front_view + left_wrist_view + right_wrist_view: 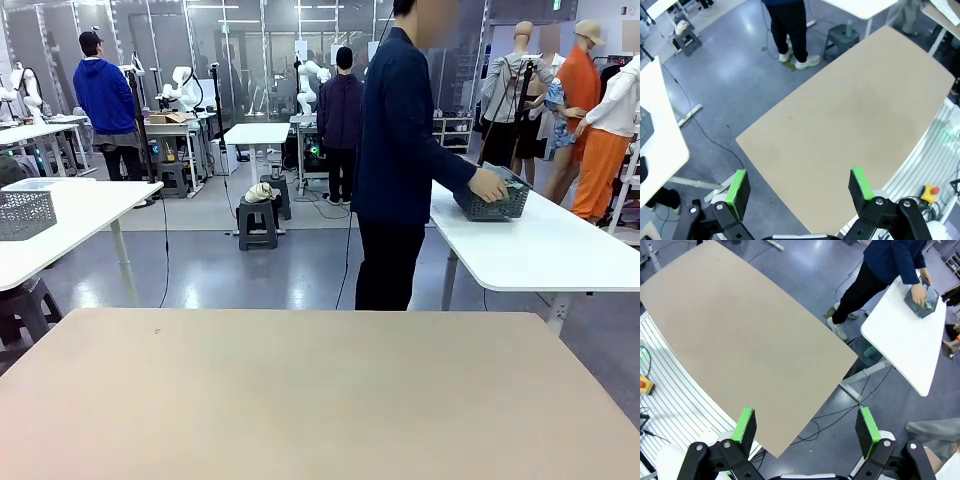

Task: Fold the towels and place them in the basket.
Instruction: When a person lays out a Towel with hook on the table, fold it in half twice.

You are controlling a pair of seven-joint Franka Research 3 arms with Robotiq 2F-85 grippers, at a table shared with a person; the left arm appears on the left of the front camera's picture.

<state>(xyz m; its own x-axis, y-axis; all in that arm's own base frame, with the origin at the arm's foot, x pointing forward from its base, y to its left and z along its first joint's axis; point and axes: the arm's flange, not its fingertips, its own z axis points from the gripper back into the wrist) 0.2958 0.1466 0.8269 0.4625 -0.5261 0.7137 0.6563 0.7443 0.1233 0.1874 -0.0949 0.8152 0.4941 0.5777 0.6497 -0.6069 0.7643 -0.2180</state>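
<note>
The left gripper and right gripper hang wide open, empty, above the beige table. Beyond that table's far right corner, the basket sits under a person's hand.

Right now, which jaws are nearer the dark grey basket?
Right. The right jaws hang above the beige table's right side, facing the white table that bears the basket; the left jaws hang above the opposite side, farther off.

Left gripper and right gripper: black linkages, green pads, silver screws. Person: navy jacket, black trousers, white shoes.
</note>
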